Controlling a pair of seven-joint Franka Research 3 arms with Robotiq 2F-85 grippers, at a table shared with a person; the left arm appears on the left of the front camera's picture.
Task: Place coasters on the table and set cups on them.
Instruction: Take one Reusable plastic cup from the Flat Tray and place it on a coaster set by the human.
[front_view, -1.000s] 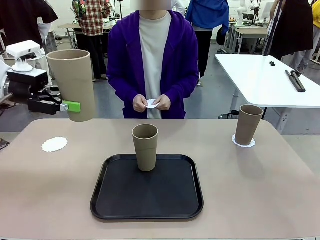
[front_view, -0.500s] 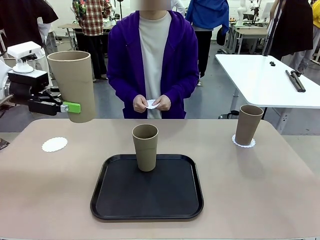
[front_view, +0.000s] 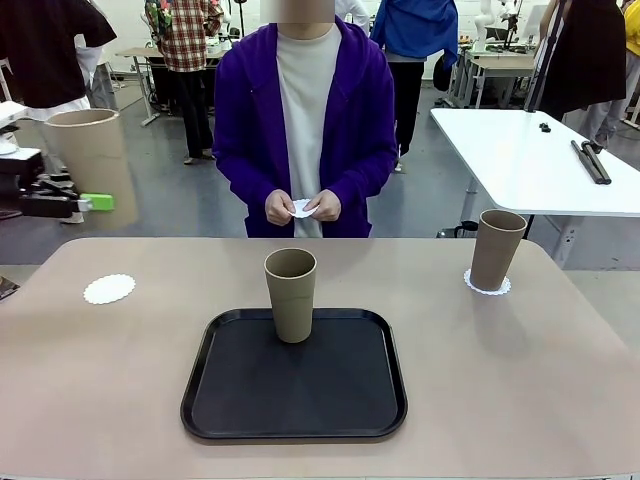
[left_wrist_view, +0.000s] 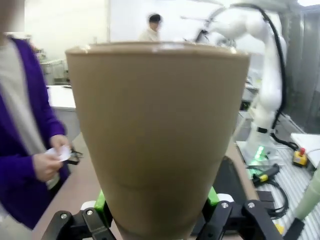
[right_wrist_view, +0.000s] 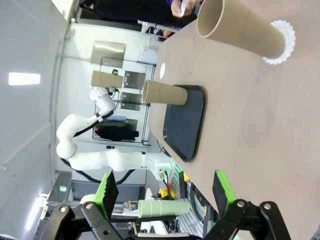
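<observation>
By the tabletop's (front_view: 500, 380) far left corner, one cup (front_view: 92, 160) hung clamped in the left gripper (front_view: 88, 203), a bare coaster (front_view: 109, 289) near that edge. A second cup (front_view: 291, 295) stood on the tray (front_view: 330, 385), a third cup (front_view: 497, 249) on a right-edge coaster (front_view: 500, 289); the right gripper (right_wrist_view: 165, 192) gaped wide.

Left of the tray (front_view: 300, 390) I see open table (front_view: 110, 380) around one flat coaster (front_view: 109, 289). A cup (front_view: 291, 295) stands on the tray's far half; right of the tray a second cup (front_view: 497, 250) stands well off.
</observation>
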